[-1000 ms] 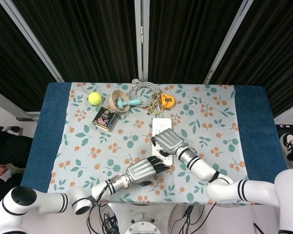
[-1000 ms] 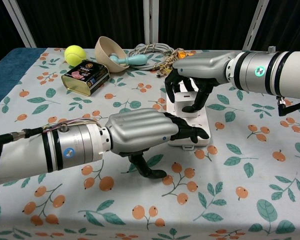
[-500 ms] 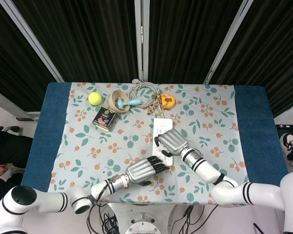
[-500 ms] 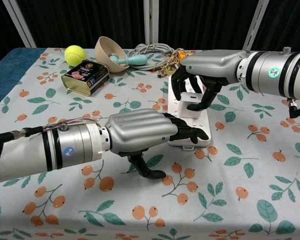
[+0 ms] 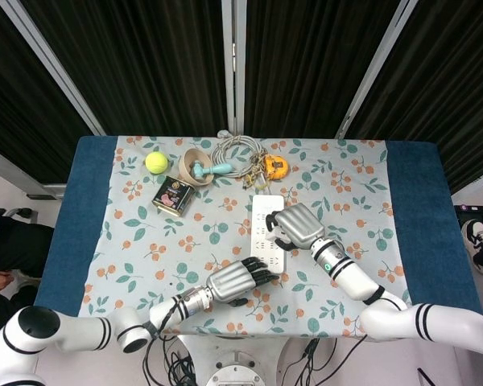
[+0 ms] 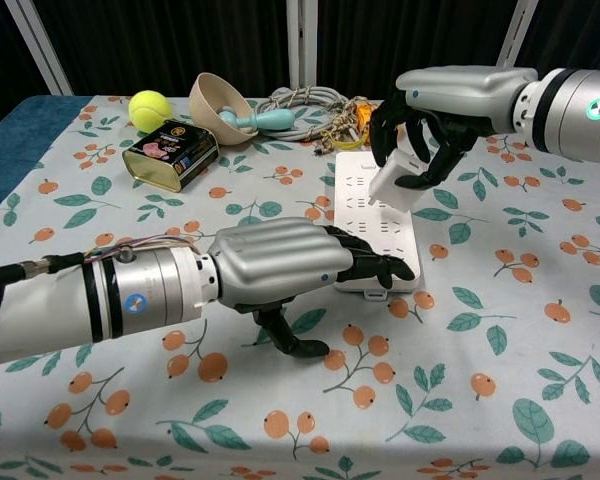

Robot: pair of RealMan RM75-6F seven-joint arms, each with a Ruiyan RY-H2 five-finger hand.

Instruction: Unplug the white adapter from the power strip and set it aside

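Your left hand (image 6: 280,268) lies flat, fingers extended onto the near end of the power strip (image 6: 365,200), bracing it. To the right, your right hand (image 6: 432,105) pinches the white adapter (image 6: 397,180), lifted clear of the sockets.

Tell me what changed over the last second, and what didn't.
The right hand, gripping the white adapter, lifted it up out of the power strip and carried it off toward the robot's right; the adapter now hangs tilted, clear of the sockets. The left hand kept pressing down on the strip's near end, and the strip did not shift. The tin, tennis ball, bowl and cable stayed put.
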